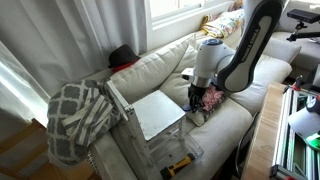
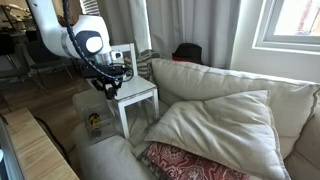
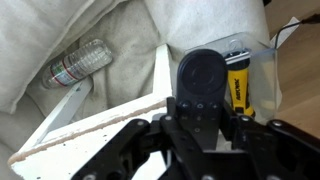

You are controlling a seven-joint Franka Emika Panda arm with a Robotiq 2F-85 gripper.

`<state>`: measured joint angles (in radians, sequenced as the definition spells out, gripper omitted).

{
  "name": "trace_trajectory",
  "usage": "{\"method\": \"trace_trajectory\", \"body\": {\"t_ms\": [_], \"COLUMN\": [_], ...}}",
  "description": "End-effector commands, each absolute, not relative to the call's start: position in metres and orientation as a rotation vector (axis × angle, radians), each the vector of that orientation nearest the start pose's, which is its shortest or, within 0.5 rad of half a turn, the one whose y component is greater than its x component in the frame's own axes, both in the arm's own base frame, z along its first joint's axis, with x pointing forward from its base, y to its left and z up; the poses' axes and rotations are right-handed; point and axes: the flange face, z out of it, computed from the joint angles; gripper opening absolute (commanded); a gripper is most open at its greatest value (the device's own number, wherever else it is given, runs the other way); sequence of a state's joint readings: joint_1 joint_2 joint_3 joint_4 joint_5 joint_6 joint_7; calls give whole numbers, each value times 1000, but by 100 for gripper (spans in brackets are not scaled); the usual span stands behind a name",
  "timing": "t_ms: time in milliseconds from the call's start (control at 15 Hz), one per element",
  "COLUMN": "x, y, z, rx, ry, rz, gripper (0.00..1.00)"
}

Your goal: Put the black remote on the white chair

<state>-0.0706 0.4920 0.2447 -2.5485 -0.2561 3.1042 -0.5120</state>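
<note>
fingers (image 3: 160, 135) clenched on black remote (image 3: 203, 80), hanging just off white chair (image 3: 100, 118) seat corner; yellow-and-black tool (image 3: 238, 88) just beyond, sofa cushion (image 3: 40, 40) close alongside. Tool label reads RAYOVAC.

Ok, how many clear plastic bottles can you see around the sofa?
1. The clear plastic bottle lies on its side in the wrist view, beside the cream sofa cushion, near a leg of the white chair. Others could be hidden.

My gripper (image 3: 203, 112) is black, same as the remote (image 3: 202, 82); white chair (image 3: 100, 125), cream sofa (image 2: 225, 90), yellow-and-black tool (image 3: 238, 88) (grey-and-white lattice blanket (image 1: 80, 115), red patterned cushion (image 2: 185, 162)).
</note>
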Motion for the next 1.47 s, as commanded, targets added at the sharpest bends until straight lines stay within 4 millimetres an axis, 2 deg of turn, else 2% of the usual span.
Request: {"method": "trace_trajectory", "body": {"t_ms": [0, 267, 333, 467, 733, 867, 1000, 1267, 1400], "x": [427, 425, 425, 441, 481, 498, 509, 512, 514], "y": [111, 109, 109, 116, 146, 157, 170, 192, 194], "z": [108, 103, 103, 119, 140, 139, 130, 113, 104], "rx": [-2749, -2749, -2749, -2799, -2922, -3008, -3059, -3095, -3093], "ry": [-1348, -1342, -1342, -1296, -1088, -924, -765, -458, -325], "rz": [-163, -149, -148, -245, -364, -380, -361, -233, -201], "gripper": [43, 43, 18, 18, 18, 18, 18, 18, 18]}}
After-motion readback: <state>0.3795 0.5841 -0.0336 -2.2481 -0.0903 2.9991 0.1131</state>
